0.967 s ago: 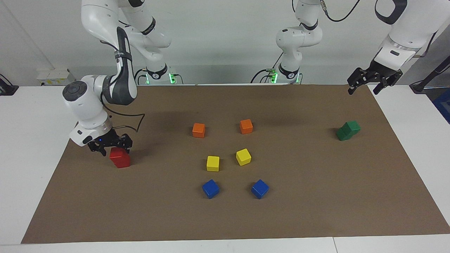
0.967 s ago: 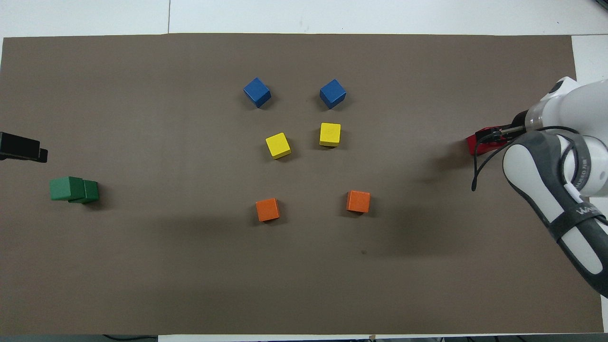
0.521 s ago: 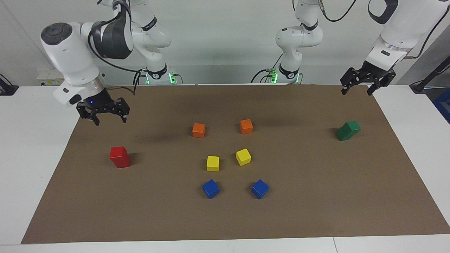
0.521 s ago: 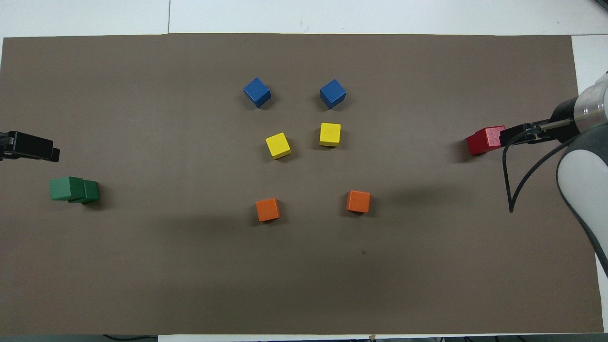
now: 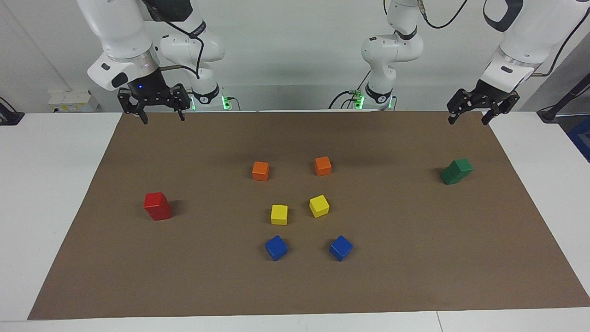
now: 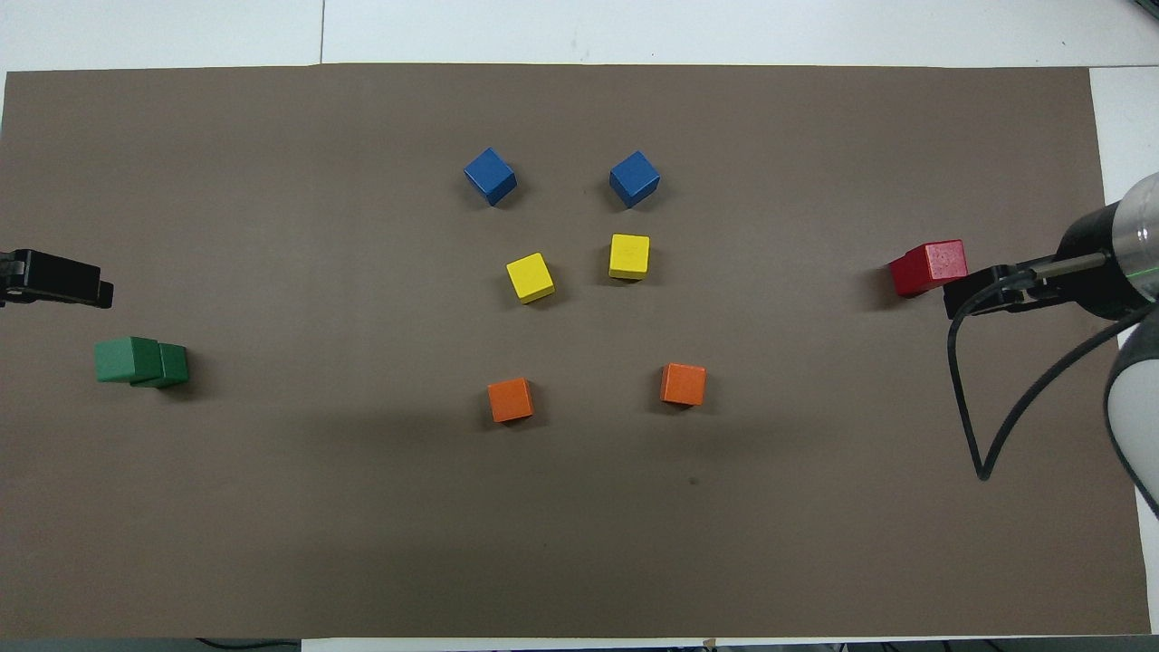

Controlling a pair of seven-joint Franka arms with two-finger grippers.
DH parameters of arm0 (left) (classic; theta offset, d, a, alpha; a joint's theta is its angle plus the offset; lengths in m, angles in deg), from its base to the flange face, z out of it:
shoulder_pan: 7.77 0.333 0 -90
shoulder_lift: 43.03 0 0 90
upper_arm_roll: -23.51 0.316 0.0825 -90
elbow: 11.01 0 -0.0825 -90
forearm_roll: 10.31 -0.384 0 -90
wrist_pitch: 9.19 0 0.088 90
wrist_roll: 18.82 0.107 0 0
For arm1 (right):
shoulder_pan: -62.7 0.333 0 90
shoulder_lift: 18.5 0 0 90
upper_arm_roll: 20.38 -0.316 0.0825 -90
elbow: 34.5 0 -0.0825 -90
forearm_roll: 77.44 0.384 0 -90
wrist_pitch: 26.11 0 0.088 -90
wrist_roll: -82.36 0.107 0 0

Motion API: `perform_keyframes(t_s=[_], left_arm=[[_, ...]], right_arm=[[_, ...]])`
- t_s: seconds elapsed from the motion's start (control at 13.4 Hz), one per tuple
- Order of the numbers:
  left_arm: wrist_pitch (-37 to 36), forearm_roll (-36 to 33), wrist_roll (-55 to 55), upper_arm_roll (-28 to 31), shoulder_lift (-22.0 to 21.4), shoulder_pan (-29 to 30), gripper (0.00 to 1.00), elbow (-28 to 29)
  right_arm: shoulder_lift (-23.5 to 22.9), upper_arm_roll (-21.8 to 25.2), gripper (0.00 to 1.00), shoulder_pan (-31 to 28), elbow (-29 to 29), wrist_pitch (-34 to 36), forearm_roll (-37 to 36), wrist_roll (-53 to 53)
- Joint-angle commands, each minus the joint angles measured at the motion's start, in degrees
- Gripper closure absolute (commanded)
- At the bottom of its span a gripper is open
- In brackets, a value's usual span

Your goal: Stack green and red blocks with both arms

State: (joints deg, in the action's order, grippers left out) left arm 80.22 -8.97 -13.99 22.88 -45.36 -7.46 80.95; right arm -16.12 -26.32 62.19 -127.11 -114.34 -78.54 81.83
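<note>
Two red blocks (image 5: 156,206) stand stacked, one on the other, at the right arm's end of the brown mat; the stack also shows in the overhead view (image 6: 927,268). Two green blocks (image 5: 456,171) stand stacked at the left arm's end, the upper one shifted sideways on the lower; the overhead view shows them too (image 6: 140,361). My right gripper (image 5: 163,119) is open and empty, raised over the mat's edge by the robots. It also shows in the overhead view (image 6: 987,294). My left gripper (image 5: 467,121) is open and empty, raised over the mat's corner by the robots.
Three pairs of cubes lie in the mat's middle: orange (image 5: 260,170) (image 5: 322,166) nearest the robots, then yellow (image 5: 279,214) (image 5: 319,205), then blue (image 5: 276,247) (image 5: 340,247). The brown mat (image 5: 415,258) lies on a white table.
My right gripper has let go of the upper red block, risen and drawn back toward the robots. The red stack stays standing. The left gripper has barely moved.
</note>
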Motion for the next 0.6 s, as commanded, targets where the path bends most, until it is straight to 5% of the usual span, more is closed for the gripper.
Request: perform_keyframes(t_s=[0.0, 0.52], left_arm=[[-0.9, 1.39, -1.4, 0.98, 0.75, -1.01, 0.0, -1.52], [-0.9, 1.48, -1.4, 0.98, 0.66, -0.92, 0.0, -1.6]], right_arm=[[-2.99, -0.12, 0.08, -0.19, 2.34, 1.04, 0.49, 1.85], [-3.08, 0.14, 0.0, -1.33, 2.43, 0.78, 0.49, 1.76]])
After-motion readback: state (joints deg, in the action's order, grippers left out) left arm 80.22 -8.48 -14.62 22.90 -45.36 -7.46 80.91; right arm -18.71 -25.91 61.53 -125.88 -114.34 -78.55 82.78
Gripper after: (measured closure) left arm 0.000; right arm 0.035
